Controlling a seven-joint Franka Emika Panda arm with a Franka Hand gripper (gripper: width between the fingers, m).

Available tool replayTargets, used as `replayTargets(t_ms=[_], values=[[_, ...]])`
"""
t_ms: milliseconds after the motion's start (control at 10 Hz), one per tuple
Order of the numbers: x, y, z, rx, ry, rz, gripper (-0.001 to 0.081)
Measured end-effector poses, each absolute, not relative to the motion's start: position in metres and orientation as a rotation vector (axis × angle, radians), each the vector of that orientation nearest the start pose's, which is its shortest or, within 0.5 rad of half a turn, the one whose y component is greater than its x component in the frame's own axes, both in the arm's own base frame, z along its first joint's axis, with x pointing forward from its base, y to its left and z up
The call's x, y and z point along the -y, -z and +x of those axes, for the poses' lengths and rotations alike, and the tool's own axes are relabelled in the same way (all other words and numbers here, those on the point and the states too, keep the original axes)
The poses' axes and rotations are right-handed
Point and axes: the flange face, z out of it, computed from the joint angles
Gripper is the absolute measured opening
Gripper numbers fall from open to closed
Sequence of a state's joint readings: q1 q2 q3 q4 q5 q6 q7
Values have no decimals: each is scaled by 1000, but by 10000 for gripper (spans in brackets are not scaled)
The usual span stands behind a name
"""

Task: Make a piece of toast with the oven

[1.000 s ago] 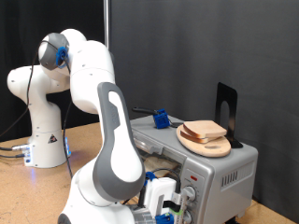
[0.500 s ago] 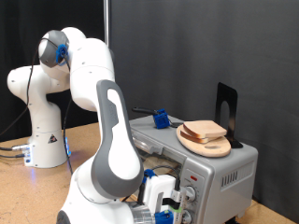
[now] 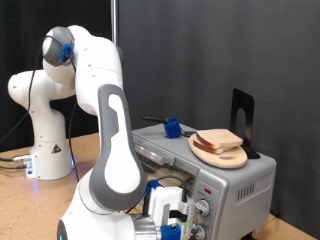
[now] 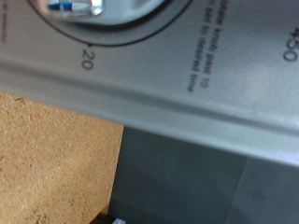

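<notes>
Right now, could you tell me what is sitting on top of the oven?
On the oven sit a round wooden board carrying stacked bread slices, a small blue object and a black stand. The oven's inside is partly hidden by the arm.

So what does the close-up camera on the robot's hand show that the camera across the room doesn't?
Only the wrist view shows the printed dial scale, with a 20 and small lettering, a blue-and-white part against the dial's edge, and a brown speckled surface below.

Only the exterior view shows the white arm, the stacked slices on a round wooden board on top of the oven, and a blue object to their left.

Both share the oven, seen whole from outside, and its grey front panel from the wrist, with the gripper at the knobs.
</notes>
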State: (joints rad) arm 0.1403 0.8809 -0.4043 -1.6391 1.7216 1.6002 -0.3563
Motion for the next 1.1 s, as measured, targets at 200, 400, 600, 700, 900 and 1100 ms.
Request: replayTargets(t_ms=[200, 400, 600, 700, 900, 1100], values=[[34, -143, 658, -649, -113, -1662, 97], [34, -139, 655, -588, -36, -1648, 98], [34, -136, 653, -543, 21, -1626, 98], [34, -134, 652, -526, 39, -1613, 98], [34, -131, 652, -503, 62, -1598, 98], [34, -131, 651, -503, 63, -1598, 98]])
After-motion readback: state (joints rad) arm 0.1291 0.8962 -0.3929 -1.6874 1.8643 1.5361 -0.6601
